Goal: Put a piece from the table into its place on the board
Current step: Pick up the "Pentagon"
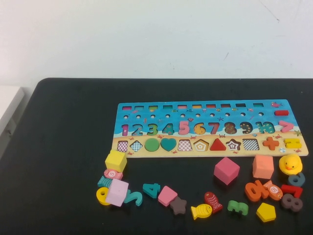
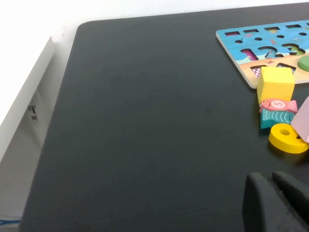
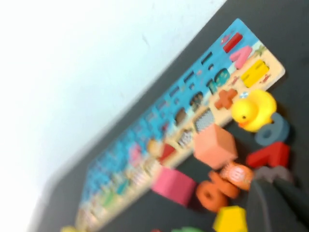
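The yellow pentagon piece (image 1: 266, 212) lies flat on the black table (image 1: 63, 147) at the front right, among loose numbers. It also shows in the right wrist view (image 3: 231, 220), close beside my right gripper (image 3: 273, 186), whose fingers are together and hold nothing. The board (image 1: 205, 115) lies across the middle of the table. Its pentagon slot (image 1: 201, 145) in the tan strip is unfilled. My left gripper (image 2: 268, 178) is shut and empty, over bare table at the front left, short of the board's left end (image 2: 241, 48). Neither gripper shows in the high view.
Loose pieces line the table in front of the board: a yellow cube (image 1: 116, 160), a pink cube (image 1: 226, 170), a salmon cube (image 1: 263, 167), a yellow duck (image 1: 290, 164), an orange number (image 1: 254, 191), fish and a star. A white ledge (image 1: 7, 105) stands off the table's left edge.
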Robot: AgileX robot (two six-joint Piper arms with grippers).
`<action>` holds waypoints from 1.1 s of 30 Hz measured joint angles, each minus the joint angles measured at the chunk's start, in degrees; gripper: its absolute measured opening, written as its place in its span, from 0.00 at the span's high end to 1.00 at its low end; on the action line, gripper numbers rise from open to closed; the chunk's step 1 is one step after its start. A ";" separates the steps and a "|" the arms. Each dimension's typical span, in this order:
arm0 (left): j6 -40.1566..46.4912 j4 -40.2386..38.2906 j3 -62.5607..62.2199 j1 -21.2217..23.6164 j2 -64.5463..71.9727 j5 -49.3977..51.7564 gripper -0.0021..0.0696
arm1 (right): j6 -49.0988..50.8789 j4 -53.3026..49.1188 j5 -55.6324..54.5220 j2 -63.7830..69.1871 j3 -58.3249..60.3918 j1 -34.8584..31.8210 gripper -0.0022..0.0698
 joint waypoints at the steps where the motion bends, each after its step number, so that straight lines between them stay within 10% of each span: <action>1: 0.00 0.00 0.00 0.00 0.00 0.00 0.97 | -4.69 0.00 1.22 0.00 -0.20 0.00 0.94; 20: -0.14 0.00 0.00 0.00 0.00 0.00 0.97 | -36.15 -16.28 49.42 47.36 -48.43 1.39 0.94; 33: -0.14 0.00 0.00 0.00 0.00 0.00 0.97 | -14.10 -42.29 50.84 77.62 -59.61 33.64 0.94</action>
